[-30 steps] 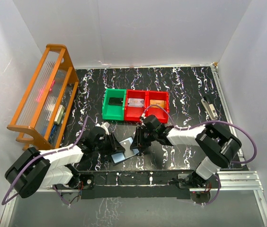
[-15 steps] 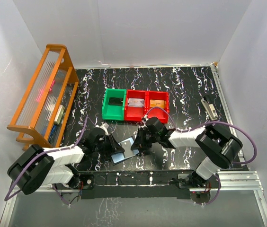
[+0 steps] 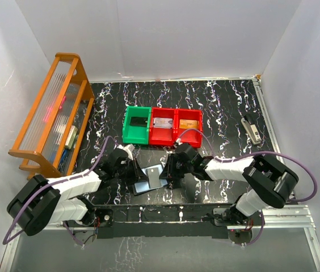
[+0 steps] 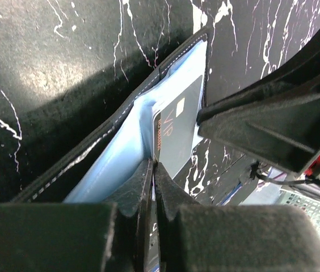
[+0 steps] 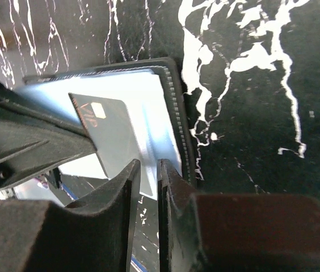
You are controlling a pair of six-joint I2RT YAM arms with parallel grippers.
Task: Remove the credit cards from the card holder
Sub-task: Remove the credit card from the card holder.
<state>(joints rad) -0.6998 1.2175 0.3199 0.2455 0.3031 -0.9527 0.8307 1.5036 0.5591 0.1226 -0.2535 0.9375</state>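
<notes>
The card holder (image 3: 142, 187) sits half open between the two arms near the table's front, with a dark outside and light-blue inner panels (image 4: 117, 156). A grey credit card (image 3: 151, 173) marked "VIP" sticks partly out of it, seen in the left wrist view (image 4: 178, 127) and the right wrist view (image 5: 112, 139). My left gripper (image 3: 138, 173) is shut on the card's edge (image 4: 153, 169). My right gripper (image 3: 166, 172) is shut on the holder's light-blue panel at its stitched edge (image 5: 148, 170). The two grippers face each other, almost touching.
A green bin (image 3: 127, 131) holding a black card and two red bins (image 3: 175, 135) holding cards stand just behind the grippers. An orange wooden rack (image 3: 49, 116) stands on the left. A small grey object (image 3: 252, 131) lies at the right edge.
Both grippers have stayed at the holder. It has hardly moved, and the grey card still shows partly drawn out between them.
</notes>
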